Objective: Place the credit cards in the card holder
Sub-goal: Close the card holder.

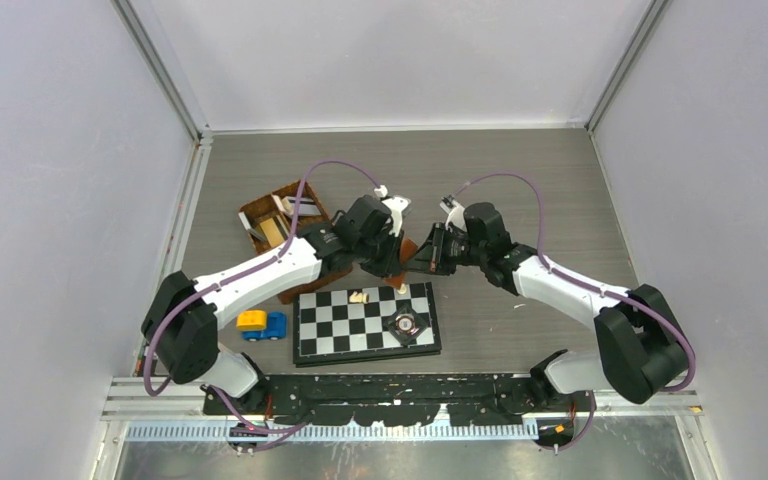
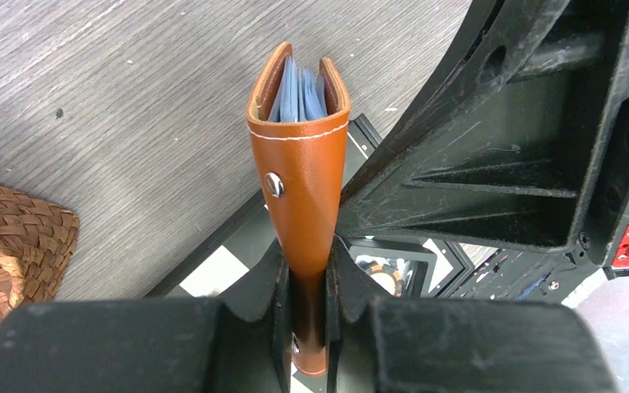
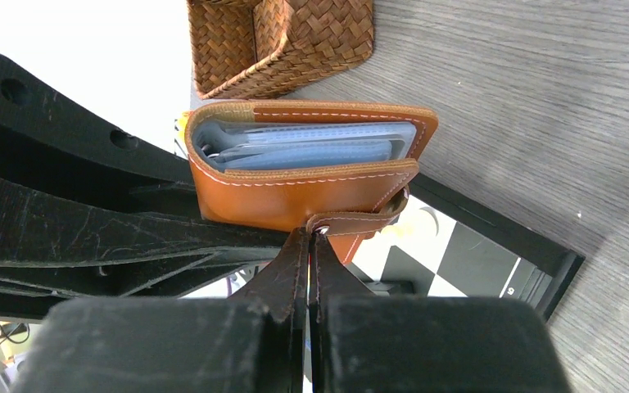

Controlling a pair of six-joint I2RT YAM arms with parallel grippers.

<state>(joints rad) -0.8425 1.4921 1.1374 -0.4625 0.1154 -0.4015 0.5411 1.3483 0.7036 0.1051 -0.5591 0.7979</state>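
Note:
The tan-brown card holder (image 1: 407,250) hangs above the table between both grippers, folded shut. In the left wrist view the card holder (image 2: 299,180) stands upright with pale blue plastic sleeves (image 2: 295,94) showing inside its top. My left gripper (image 2: 305,266) is shut on its lower end. In the right wrist view the card holder (image 3: 295,196) lies sideways with the plastic sleeves (image 3: 311,147) stacked inside it. My right gripper (image 3: 309,237) is shut, its tips pinching the end of the snap-tab strap (image 3: 360,219). The two grippers, left (image 1: 390,262) and right (image 1: 418,258), nearly touch.
A chessboard (image 1: 365,320) lies just below the grippers, with a round chip (image 1: 403,323) and a small pale piece (image 1: 360,296) on it. A brown wicker basket (image 1: 280,225) holding items stands at the left. A yellow and blue toy truck (image 1: 260,324) sits left of the board.

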